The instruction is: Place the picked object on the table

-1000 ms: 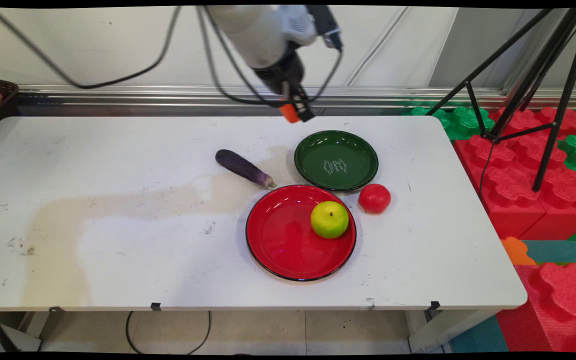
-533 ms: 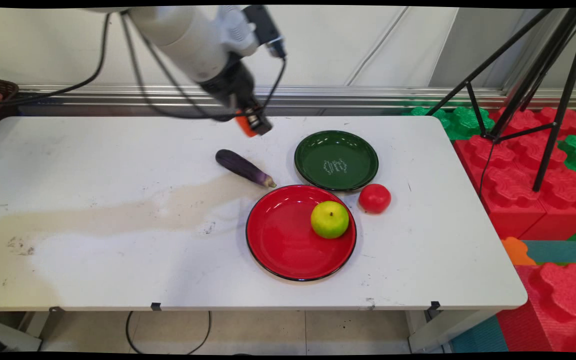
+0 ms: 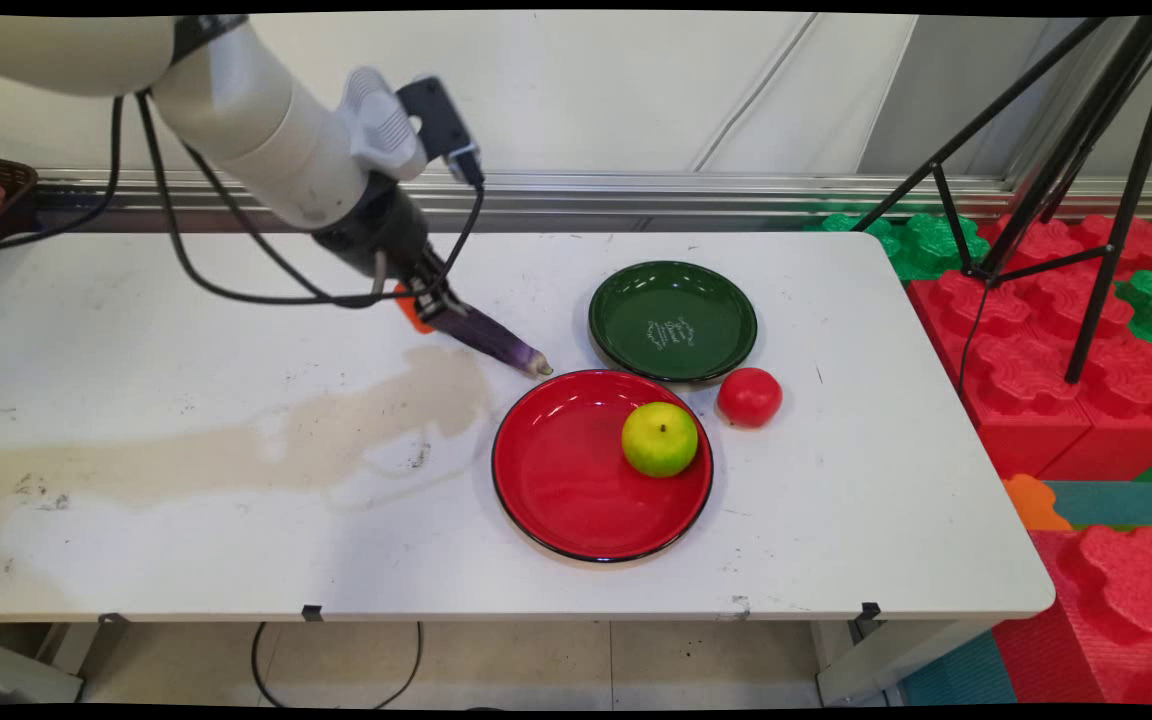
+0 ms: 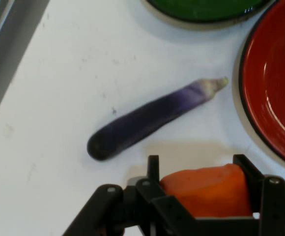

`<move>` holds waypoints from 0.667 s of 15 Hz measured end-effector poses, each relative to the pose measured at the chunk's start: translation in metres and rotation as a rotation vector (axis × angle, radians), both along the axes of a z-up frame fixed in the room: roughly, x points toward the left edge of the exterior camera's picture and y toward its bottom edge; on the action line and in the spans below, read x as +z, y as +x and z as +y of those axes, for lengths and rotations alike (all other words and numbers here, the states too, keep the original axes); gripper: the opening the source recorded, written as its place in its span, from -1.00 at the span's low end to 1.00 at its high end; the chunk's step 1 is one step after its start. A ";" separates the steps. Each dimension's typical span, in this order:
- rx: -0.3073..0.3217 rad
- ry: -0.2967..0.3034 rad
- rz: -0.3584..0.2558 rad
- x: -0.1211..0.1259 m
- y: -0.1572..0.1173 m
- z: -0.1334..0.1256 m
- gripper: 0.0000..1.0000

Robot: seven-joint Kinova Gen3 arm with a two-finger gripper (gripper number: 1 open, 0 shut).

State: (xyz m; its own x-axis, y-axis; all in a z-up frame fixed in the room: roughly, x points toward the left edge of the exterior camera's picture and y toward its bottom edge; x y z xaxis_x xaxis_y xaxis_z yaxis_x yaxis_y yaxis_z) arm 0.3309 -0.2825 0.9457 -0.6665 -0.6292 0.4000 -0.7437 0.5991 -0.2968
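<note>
The claw [image 4: 201, 189] is squeezed shut on an orange chunk [image 4: 206, 189], which looks light and firm, gripped across its middle, well above the eggplant [image 4: 147, 120].

The hand [image 3: 428, 305] hangs well above the white bench [image 3: 186, 300], gripping an orange thing [image 3: 412, 309] up beyond the dark end of a purple eggplant [image 3: 492, 340]. Nearby, a green plate [image 3: 673, 320] sits behind a red plate [image 3: 561, 470] holding a green apple [image 3: 659, 439]; a tomato [image 3: 749, 397] lies beside them.

We see a thick white arm [image 3: 256, 130], looping black cables [image 3: 176, 240], and a black-linkage end effector [image 3: 426, 300]
</note>
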 end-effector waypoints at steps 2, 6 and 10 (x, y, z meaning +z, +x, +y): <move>0.011 0.018 -0.005 -0.008 0.003 0.004 -1.00; 0.020 0.070 -0.021 -0.035 0.004 0.010 -1.00; 0.021 0.115 -0.032 -0.065 0.002 0.006 -1.00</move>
State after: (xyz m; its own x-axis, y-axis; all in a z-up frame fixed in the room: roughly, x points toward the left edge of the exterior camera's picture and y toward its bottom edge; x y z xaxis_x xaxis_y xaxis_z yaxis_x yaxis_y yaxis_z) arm 0.3327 -0.2760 0.8805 -0.6640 -0.6835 0.3031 -0.7476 0.6150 -0.2509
